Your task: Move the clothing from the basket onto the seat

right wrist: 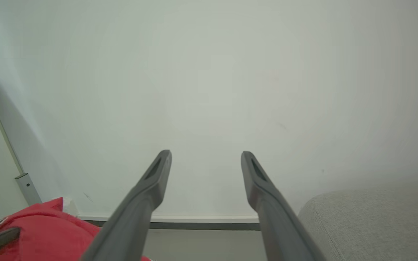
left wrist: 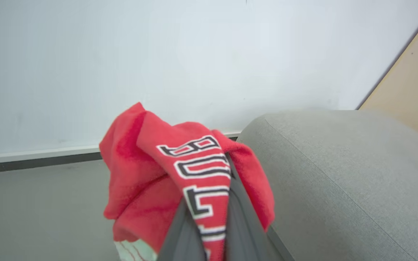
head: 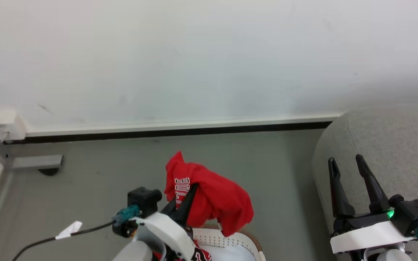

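Nearest, at the bottom of the head view, sits the oval white plastic laundry basket with small holes and a brown rim (head: 227, 241). Inside it, against the left forearm, lies another scrap of red cloth with black-and-white marking (head: 199, 256), seemingly a further jersey.

Just above the basket, the left pincer (head: 193, 189) is clenched on the bright red basketball jersey with white-and-black lettering (head: 212, 199). The garment is bunched over the dark fingers and drapes down both sides, its lower edge hanging near the basket's rim. It is in the air, clear of the basket and not yet over the seat. The left wrist view shows a band of lettering pinched between the two fingers.

To the right, the right pincer (head: 345, 158) stands released, fingers spread wide and grasping nothing, in front of the large grey woven-fabric seat with a rounded corner (head: 394, 137). The part of the seat in view carries no clothing.

Beyond lie the grey floor (head: 122, 163), a dark skirting strip and the plain white wall (head: 194, 54).

By my reckoning the task is at an early stage: one jersey is picked up and needs carrying rightward onto the seat and letting go, and at least one more piece waits in the basket.
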You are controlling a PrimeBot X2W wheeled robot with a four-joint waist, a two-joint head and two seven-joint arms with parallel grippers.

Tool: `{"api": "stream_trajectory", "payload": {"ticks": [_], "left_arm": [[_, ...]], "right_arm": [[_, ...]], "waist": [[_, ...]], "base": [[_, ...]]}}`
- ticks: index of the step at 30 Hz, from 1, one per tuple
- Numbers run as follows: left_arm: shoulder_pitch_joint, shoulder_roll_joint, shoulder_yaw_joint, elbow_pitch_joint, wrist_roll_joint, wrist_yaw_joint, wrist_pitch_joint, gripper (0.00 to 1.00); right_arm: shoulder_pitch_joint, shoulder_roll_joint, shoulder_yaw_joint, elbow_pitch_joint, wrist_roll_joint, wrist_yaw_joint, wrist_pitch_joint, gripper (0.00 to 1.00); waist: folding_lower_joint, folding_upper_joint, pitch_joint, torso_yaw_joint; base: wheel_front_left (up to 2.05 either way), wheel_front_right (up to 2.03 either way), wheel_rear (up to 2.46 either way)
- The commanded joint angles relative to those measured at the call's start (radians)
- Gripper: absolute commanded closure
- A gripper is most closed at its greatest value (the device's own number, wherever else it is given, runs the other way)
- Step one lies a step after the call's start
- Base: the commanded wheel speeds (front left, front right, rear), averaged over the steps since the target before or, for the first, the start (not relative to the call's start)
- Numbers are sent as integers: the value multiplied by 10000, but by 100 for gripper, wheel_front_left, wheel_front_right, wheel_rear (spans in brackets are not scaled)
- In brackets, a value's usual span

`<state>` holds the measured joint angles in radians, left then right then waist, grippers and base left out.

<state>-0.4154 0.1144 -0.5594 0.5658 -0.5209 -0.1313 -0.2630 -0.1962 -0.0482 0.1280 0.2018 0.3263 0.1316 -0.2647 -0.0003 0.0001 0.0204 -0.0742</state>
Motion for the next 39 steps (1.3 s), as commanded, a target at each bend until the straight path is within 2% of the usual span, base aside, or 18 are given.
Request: {"api": "stream_trajectory", "payload": {"ticks": [1, 12, 18, 27, 29, 36, 39], "left_arm": [[-19, 66, 16, -101, -30, 19, -15, 100], [-778, 614, 406, -2772, -252, 415, 945, 100], [-987, 785, 539, -3640, -343, 661, 1480, 100], [-936, 770, 530, -4052, -369, 832, 1496, 100], [-903, 722, 481, -4036, -374, 830, 1463, 100], [-997, 474, 114, -3866, -407, 693, 1604, 100], [-1118, 230, -146, -3762, -376, 657, 1628, 100]], "right_arm": [[185, -40, 13, 19, 58, -17, 4, 0], [404, -39, 302, -42, 100, -18, 5, 0], [327, -37, 799, -250, 109, -18, 5, 0], [104, -81, 1397, -547, -42, -18, 5, 0], [45, -61, 1813, -474, -112, -18, 6, 0], [-596, -150, 3283, 593, -383, -18, 6, 0], [-917, -145, 3506, 1371, -645, -18, 6, 0]], "waist": [[3, -1, -151, 98], [3, -1, -311, 70], [3, -1, -218, 59], [3, -1, -114, 74], [3, -1, -137, 142], [3, -1, -312, 649], [3, -1, -417, 983]], "base": [[0, 0, 0], [0, 0, 0], [0, 0, 0], [0, 0, 0], [0, 0, 0], [0, 0, 0], [0, 0, 0]]}}
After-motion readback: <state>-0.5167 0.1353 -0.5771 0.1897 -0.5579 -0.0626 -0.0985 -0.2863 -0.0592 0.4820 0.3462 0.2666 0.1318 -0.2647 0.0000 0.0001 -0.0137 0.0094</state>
